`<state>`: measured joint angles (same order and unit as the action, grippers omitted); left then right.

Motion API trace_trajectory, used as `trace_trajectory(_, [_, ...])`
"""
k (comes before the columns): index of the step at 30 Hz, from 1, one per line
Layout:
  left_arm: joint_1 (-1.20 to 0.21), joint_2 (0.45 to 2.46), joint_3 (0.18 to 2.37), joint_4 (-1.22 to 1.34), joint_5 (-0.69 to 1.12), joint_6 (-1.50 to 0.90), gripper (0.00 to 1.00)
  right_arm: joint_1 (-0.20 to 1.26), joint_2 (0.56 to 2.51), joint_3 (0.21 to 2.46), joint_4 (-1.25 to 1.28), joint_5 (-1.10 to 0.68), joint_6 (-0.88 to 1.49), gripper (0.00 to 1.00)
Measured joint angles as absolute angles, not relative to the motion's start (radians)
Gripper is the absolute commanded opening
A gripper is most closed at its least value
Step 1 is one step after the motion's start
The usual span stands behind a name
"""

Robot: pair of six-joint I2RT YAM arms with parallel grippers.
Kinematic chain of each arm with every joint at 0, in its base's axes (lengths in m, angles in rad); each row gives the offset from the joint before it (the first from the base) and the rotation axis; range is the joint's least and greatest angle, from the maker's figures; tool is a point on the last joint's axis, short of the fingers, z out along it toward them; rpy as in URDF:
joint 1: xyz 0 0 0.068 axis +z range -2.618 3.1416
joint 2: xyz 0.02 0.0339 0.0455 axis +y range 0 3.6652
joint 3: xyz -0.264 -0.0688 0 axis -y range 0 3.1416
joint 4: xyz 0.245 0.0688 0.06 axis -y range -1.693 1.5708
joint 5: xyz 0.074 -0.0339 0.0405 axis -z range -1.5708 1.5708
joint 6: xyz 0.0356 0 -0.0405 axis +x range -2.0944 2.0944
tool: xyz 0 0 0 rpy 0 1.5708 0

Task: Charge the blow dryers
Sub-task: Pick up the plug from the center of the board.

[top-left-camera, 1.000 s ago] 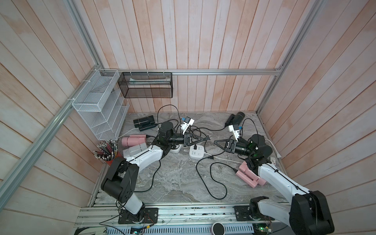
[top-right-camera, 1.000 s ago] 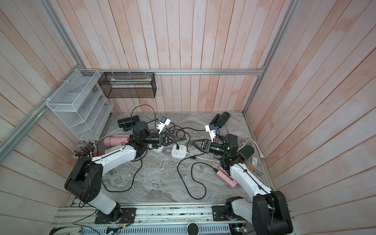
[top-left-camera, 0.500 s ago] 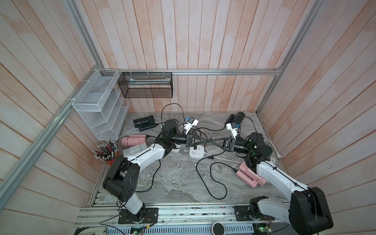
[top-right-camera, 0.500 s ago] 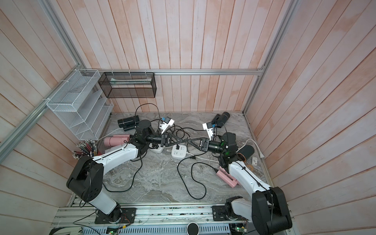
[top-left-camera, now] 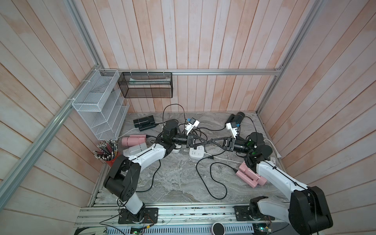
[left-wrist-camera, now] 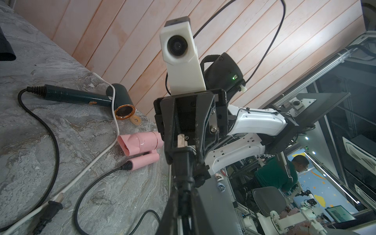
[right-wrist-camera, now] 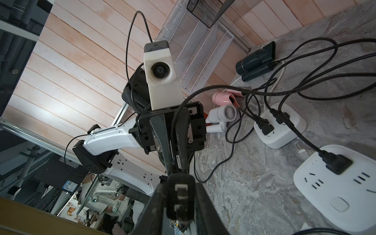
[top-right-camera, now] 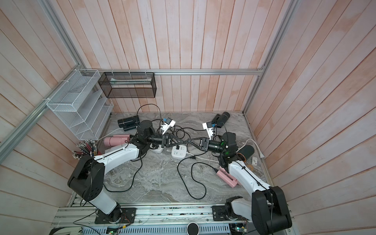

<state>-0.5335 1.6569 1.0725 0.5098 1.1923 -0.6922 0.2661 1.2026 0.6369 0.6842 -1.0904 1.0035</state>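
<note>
Overhead pair, two opposed wrist close-ups

- Up close, a black plug [right-wrist-camera: 180, 195] faces the lens, prongs out, with the right claw [right-wrist-camera: 180, 190] pressing a finger [right-wrist-camera: 155, 205] on each side of it.
- Straight across, the left claw [right-wrist-camera: 178, 169] pinches the same plug from behind.
- On the tabletop [right-wrist-camera: 254, 193], the closer power strip [right-wrist-camera: 345, 203] carries one plug and the farther power strip [right-wrist-camera: 284, 134] carries two.
- Over on the left: a pale grey dryer [right-wrist-camera: 223, 114], a pink dryer [right-wrist-camera: 221, 97] just beside it, and a dark dryer [right-wrist-camera: 254, 61] near the white mesh rack [right-wrist-camera: 193, 46].
</note>
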Motion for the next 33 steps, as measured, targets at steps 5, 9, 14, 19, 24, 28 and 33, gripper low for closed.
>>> trace_trajectory(5, [-0.533, 1.657, 1.073, 0.526, 1.193, -0.706, 0.1, 0.266, 1.204, 0.637, 0.695, -1.089, 1.015, 0.19])
trace_trajectory(9, [-0.533, 1.657, 1.069, 0.58, 1.185, -0.75, 0.2, 0.266, 1.204, 0.636, 0.735, -1.078, 1.043, 0.17])
trace_trajectory(14, [-0.533, 1.644, 1.026, 0.678, 1.134, -0.827, 0.34, 0.268, 1.204, 0.632, 0.794, -1.052, 1.086, 0.16])
trace_trajectory(19, [-0.534, 1.608, 0.939, 0.804, 1.054, -0.933, 0.43, 0.268, 1.205, 0.614, 0.885, -1.011, 1.148, 0.15])
trace_trajectory(24, [-0.564, 1.589, 0.881, 0.913, 0.96, -1.011, 0.46, 0.268, 1.214, 0.599, 0.987, -0.966, 1.22, 0.15])
trace_trajectory(28, [-0.607, 1.57, 0.876, 0.945, 0.87, -1.026, 0.45, 0.274, 1.221, 0.592, 1.037, -0.936, 1.258, 0.14])
trace_trajectory(33, [-0.625, 1.568, 0.877, 1.006, 0.775, -1.061, 0.41, 0.282, 1.221, 0.587, 1.071, -0.915, 1.283, 0.14])
